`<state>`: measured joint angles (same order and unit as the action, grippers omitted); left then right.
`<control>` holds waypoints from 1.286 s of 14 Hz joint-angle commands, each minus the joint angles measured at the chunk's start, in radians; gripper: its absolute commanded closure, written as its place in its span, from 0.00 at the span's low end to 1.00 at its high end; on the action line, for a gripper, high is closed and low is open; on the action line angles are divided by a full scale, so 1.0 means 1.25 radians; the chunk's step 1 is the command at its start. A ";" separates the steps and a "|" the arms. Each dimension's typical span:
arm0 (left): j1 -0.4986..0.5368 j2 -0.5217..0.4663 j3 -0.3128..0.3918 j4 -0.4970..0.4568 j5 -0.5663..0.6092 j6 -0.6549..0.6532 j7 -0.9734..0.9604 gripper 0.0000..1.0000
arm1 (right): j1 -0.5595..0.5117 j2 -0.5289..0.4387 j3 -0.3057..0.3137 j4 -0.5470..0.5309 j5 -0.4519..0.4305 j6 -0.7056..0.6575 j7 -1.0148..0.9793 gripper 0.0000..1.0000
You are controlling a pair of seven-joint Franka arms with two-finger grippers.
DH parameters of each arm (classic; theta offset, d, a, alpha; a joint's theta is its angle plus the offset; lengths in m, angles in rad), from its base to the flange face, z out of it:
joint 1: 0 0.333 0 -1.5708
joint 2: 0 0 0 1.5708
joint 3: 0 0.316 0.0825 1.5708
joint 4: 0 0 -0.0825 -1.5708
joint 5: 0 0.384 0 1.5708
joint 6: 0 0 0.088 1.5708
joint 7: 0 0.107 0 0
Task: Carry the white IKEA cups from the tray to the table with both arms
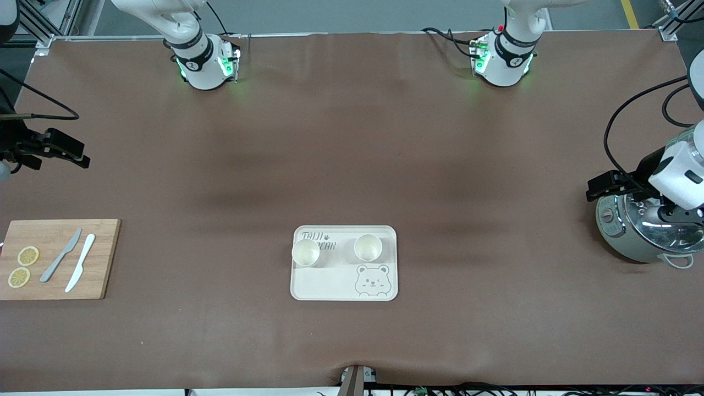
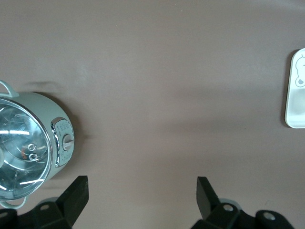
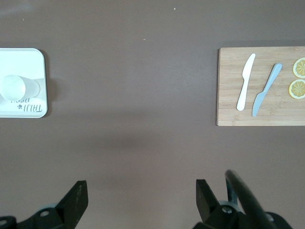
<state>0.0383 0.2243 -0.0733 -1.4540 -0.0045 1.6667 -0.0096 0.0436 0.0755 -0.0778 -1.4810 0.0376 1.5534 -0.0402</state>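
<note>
Waiting at the right arm's end of the desk (image 1: 352, 165), the right end effector (image 1: 69, 154) hangs released above bare brown surface, near the cutting board (image 1: 58, 258). Both white IKEA cups (image 1: 306, 252) (image 1: 368, 247) sit untouched on the tray (image 1: 330, 283). The left end effector (image 1: 608, 186) hovers released over the cooker (image 1: 641, 236). Nothing has started; each arm must next reach inward to its nearer cup.

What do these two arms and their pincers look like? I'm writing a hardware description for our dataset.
Both arms are glossy white with black joint bands, green lights glowing at their bases and loose black cables. The left pincer and right pincer are each black, with two blocky, angular fingers.
</note>
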 commanded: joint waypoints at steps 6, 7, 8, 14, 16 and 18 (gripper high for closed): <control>-0.011 0.021 -0.021 0.013 -0.026 -0.001 -0.018 0.00 | 0.004 -0.016 0.000 -0.014 -0.010 -0.003 -0.002 0.00; -0.011 0.028 -0.030 0.011 -0.057 0.022 -0.030 0.00 | 0.004 -0.016 0.000 -0.014 -0.010 -0.003 -0.002 0.00; -0.018 0.043 -0.043 0.012 -0.078 0.037 -0.057 0.00 | 0.003 -0.015 0.000 -0.013 -0.010 0.000 -0.002 0.00; -0.216 0.214 -0.048 0.087 -0.066 0.211 -0.321 0.00 | -0.002 0.018 0.000 -0.006 -0.003 -0.001 -0.024 0.00; -0.266 0.262 -0.038 0.102 -0.054 0.253 -0.338 0.00 | 0.006 0.032 0.000 -0.006 -0.008 0.004 -0.024 0.00; -0.287 0.299 -0.038 0.102 -0.042 0.296 -0.340 0.00 | 0.024 0.054 0.001 -0.006 0.002 0.026 -0.018 0.00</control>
<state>-0.3031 0.5457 -0.1341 -1.3723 -0.0773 2.0141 -0.4282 0.0488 0.1211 -0.0762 -1.4899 0.0383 1.5630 -0.0598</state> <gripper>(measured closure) 0.000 0.000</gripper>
